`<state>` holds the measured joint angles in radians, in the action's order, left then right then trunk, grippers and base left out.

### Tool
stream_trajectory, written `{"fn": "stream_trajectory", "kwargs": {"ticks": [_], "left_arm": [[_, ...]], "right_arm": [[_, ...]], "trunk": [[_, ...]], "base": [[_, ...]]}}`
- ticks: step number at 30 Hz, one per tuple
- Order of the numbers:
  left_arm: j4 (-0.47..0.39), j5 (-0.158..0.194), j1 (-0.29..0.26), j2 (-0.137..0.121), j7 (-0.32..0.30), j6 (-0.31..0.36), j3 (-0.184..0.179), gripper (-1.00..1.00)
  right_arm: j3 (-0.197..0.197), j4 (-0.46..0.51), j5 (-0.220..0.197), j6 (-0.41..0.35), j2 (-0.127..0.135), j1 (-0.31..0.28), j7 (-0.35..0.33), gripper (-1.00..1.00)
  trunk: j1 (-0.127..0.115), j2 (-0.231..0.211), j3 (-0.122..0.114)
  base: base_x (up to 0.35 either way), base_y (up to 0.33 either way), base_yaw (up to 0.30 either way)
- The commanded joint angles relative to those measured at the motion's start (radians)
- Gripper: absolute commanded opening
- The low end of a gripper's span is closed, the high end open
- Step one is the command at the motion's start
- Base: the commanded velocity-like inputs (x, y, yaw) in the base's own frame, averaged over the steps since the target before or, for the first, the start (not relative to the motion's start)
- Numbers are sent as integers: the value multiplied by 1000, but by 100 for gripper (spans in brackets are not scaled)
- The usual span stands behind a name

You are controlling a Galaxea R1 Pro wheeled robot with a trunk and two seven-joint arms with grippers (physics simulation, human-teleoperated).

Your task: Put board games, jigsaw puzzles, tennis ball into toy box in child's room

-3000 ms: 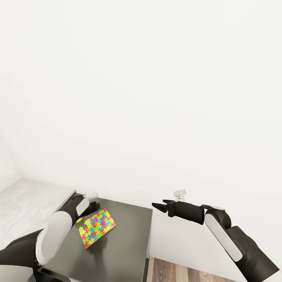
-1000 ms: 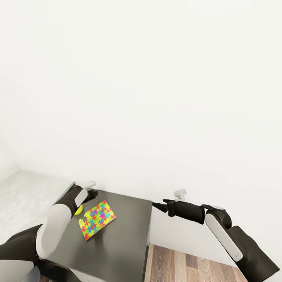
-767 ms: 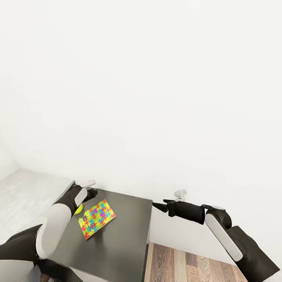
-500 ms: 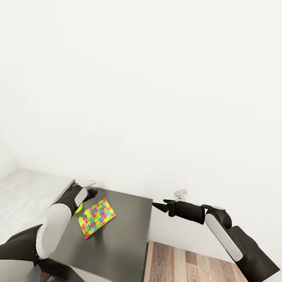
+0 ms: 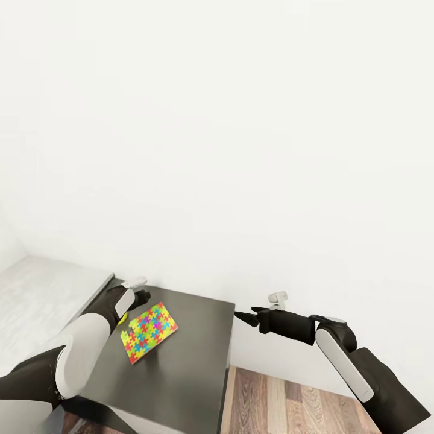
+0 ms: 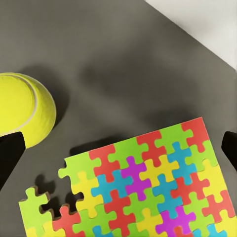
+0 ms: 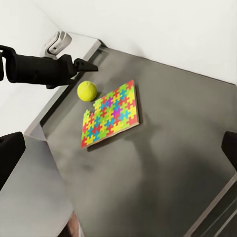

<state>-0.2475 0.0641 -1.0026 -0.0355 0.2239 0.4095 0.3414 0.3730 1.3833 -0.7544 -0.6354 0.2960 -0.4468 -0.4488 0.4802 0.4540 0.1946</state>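
On the dark grey lower wing of the table (image 5: pixel 193 349) lies one jigsaw puzzle (image 5: pixel 149 332), a flat multicoloured square with a notched corner. The tennis ball (image 5: pixel 122 319) sits right beside that corner, half hidden by my left forearm. My left gripper (image 5: pixel 142 296) hovers above the ball and the puzzle's far edge, open and holding nothing. In the left wrist view the ball (image 6: pixel 22 116) and puzzle (image 6: pixel 143 190) lie below its spread fingers (image 6: pixel 10 155). My right gripper (image 5: pixel 240 315) hangs open beyond the wing's right edge. It looks down on ball (image 7: pixel 87 91), puzzle (image 7: pixel 111 114) and left gripper (image 7: pixel 85 64).
A white wall rises directly behind the table. The paler, higher table top (image 5: pixel 42 295) adjoins the wing on the left. Wood-plank floor (image 5: pixel 283 404) shows below my right arm, past the wing's right edge.
The whole picture has shifted a little, so the camera moved. My left gripper has drawn slightly back over the ball. Ball, puzzle and right arm keep their places.
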Motion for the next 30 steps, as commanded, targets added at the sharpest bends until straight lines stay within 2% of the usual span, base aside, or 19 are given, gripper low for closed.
{"fn": "stream_trajectory", "kwargs": {"ticks": [1, 30], "left_arm": [[-1, 7, -1, 0, 5, 5, 0, 100], [-1, 10, -1, 0, 2, 7, 4, 100]], "right_arm": [[1, 0, -5, -4, 1, -1, 1, 100], [-11, 10, -6, -4, -3, -1, 1, 100]], "trunk": [[0, 2, 3], [0, 2, 22]], "base": [[0, 0, 0], [0, 0, 0]]}}
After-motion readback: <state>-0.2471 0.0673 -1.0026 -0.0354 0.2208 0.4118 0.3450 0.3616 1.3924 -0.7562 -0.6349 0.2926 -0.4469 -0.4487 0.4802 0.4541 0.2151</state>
